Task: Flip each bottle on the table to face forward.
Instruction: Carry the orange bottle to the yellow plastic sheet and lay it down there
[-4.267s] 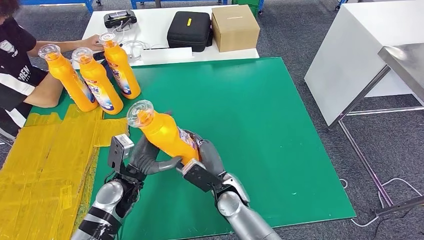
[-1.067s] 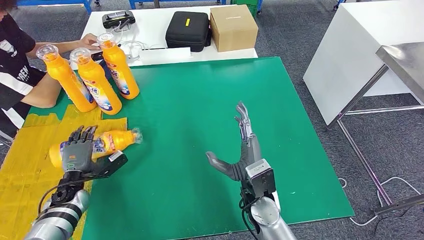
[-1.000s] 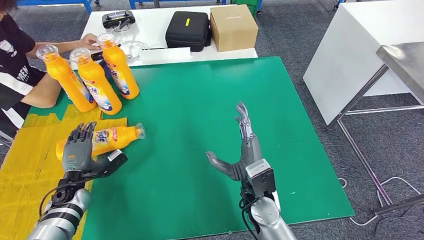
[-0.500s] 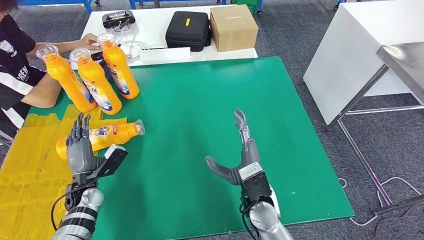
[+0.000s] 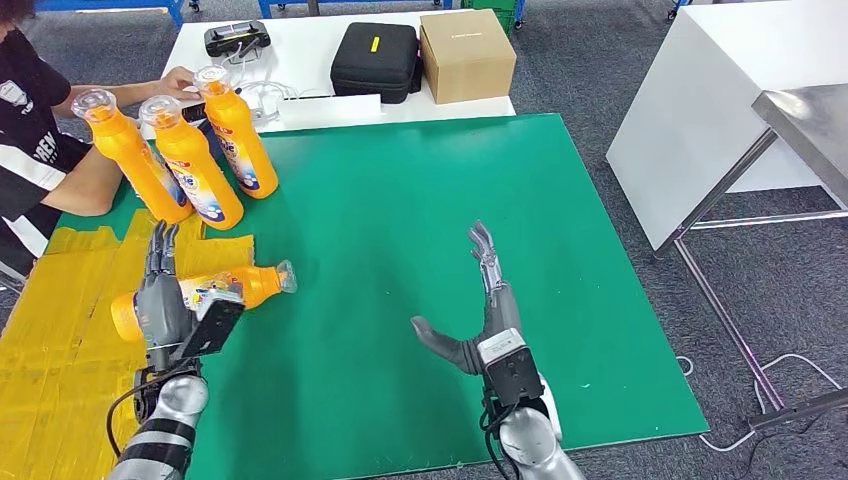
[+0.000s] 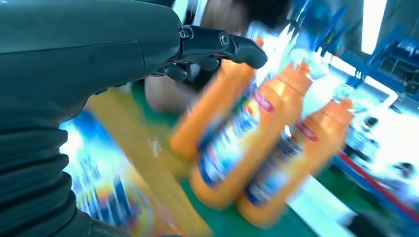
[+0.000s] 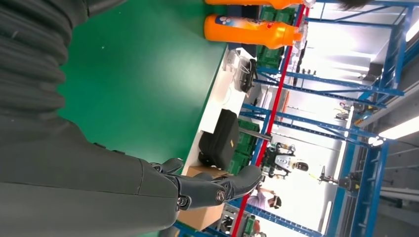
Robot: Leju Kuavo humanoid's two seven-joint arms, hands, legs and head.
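Three orange bottles stand at the far left of the green mat (image 5: 400,190): one (image 5: 125,155), a second (image 5: 198,170) and a third (image 5: 240,135), the last two with blue labels showing. A fourth orange bottle (image 5: 252,284) lies on its side by the mat's left edge, its clear cap towards the right. My left hand (image 5: 160,292) stands over its middle, fingers straight and apart, holding nothing. My right hand (image 5: 482,305) hovers open above the mat's near middle. The blurred left wrist view has my left hand (image 6: 99,74) and the standing bottles (image 6: 252,143).
A person (image 5: 35,140) sits at the far left, one hand (image 5: 185,80) on the white table (image 5: 310,60) behind the bottles. A black case (image 5: 375,60) and a cardboard box (image 5: 467,55) stand there. Yellow taped sheeting (image 5: 70,340) lies left of the mat.
The bottle both hands held tilted above the mat has been laid on its side at the left. My left hand has let go, straightened its fingers and drawn back. My right hand has opened.
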